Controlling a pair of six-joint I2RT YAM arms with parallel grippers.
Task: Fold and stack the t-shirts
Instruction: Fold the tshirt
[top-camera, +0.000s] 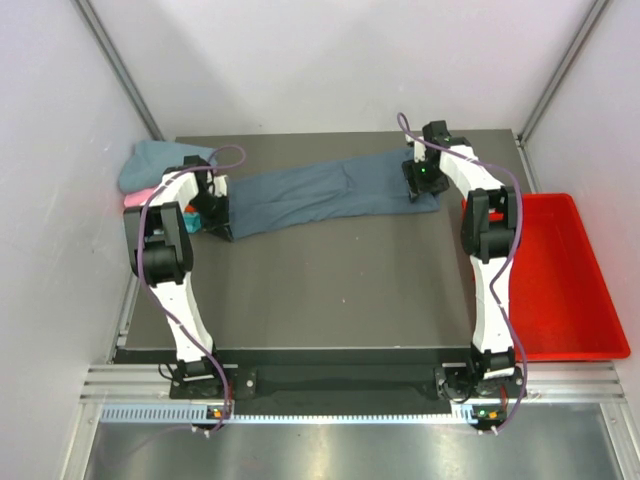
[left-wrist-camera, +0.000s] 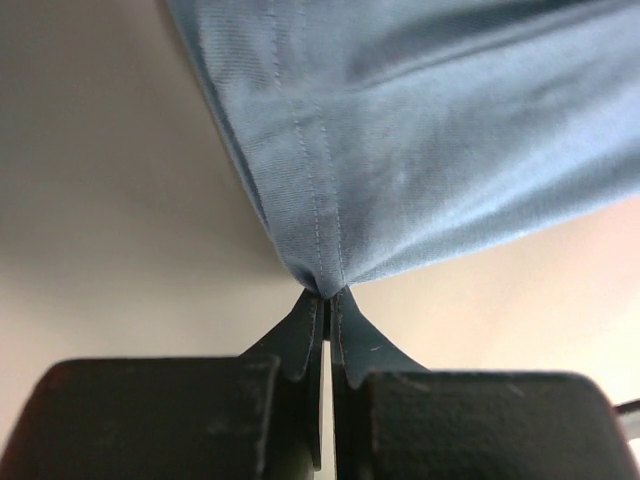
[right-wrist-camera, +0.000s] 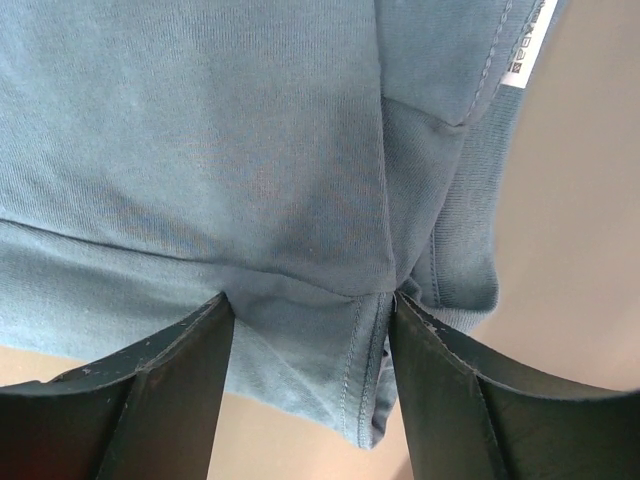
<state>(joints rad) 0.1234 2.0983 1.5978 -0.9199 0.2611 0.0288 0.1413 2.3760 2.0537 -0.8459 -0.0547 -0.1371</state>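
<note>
A slate blue-grey t-shirt lies folded into a long band across the far half of the table. My left gripper is at its left end. In the left wrist view the left gripper is shut on a stitched corner of the t-shirt. My right gripper is over the band's right end. In the right wrist view the right gripper is open, its fingers straddling a seamed edge of the t-shirt near the collar label.
More t-shirts are piled at the far left corner: a dusty teal one on top, pink under it, and a bit of orange and turquoise beside my left arm. A red plastic tray sits off the table's right edge.
</note>
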